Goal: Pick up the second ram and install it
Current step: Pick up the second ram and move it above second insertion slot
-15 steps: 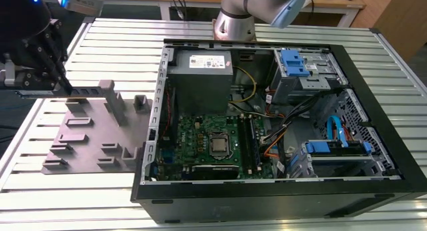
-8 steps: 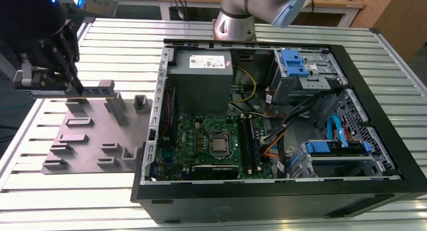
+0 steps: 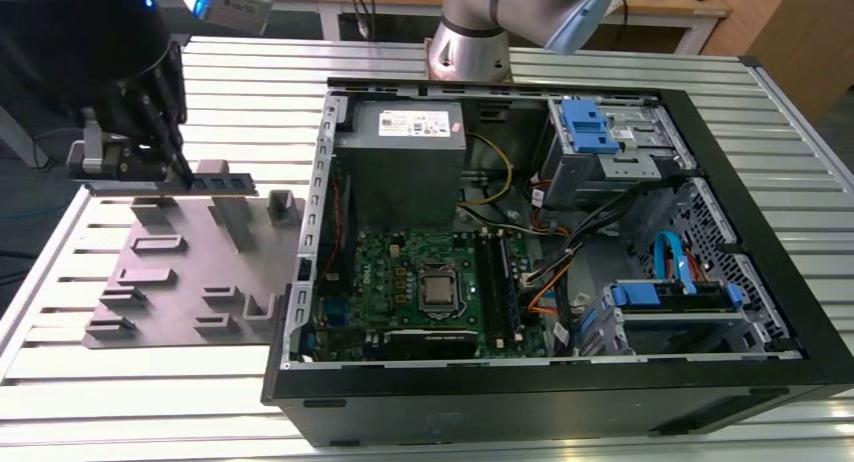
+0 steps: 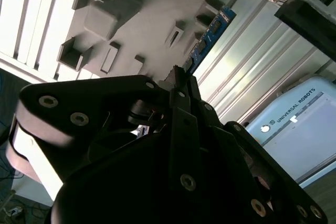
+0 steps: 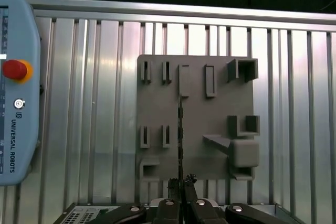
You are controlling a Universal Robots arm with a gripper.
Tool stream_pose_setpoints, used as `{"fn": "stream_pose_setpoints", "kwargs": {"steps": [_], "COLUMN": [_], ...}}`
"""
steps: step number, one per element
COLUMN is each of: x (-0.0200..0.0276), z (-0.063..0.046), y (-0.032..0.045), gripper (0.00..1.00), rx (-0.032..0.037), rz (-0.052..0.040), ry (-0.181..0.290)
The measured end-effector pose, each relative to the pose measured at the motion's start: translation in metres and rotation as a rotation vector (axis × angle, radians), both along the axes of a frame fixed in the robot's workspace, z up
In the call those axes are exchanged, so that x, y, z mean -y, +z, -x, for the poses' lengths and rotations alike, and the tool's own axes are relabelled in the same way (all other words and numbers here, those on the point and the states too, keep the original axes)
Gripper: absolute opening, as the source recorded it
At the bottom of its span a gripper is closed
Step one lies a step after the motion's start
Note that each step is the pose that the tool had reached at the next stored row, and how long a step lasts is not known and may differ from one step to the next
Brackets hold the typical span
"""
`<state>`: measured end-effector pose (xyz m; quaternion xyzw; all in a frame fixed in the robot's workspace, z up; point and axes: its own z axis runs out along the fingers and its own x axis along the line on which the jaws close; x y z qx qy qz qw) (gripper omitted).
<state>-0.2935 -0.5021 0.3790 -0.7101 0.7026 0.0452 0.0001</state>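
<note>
Evidently the end effector (image 5: 181,181) is clenched on the second ram (image 5: 180,129), pinching the thin strip by its flat faces so that it stands on edge over the grey holder plate (image 5: 215,108). The plate lies on the slatted worktop (image 5: 94,129), beside the open computer case (image 3: 534,402).

Lettering marks the teach pendant (image 5: 18,77), and a printed label (image 3: 411,123) sits on the power supply (image 3: 400,177).

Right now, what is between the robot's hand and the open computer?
In the exterior view, the grey holder plate with its upright blocks lies between the hand and the computer case. In the second wrist view the hand grips the ram stick.
</note>
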Motion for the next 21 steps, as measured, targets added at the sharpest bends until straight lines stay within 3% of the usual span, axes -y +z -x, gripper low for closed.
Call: {"fn": "stream_pose_setpoints", "kwargs": {"steps": [21], "x": [0.0], "z": [-0.059], "y": [0.0], "gripper": [0.11], "rx": [-0.0043], "rz": [0.0], "ry": [0.0]}}
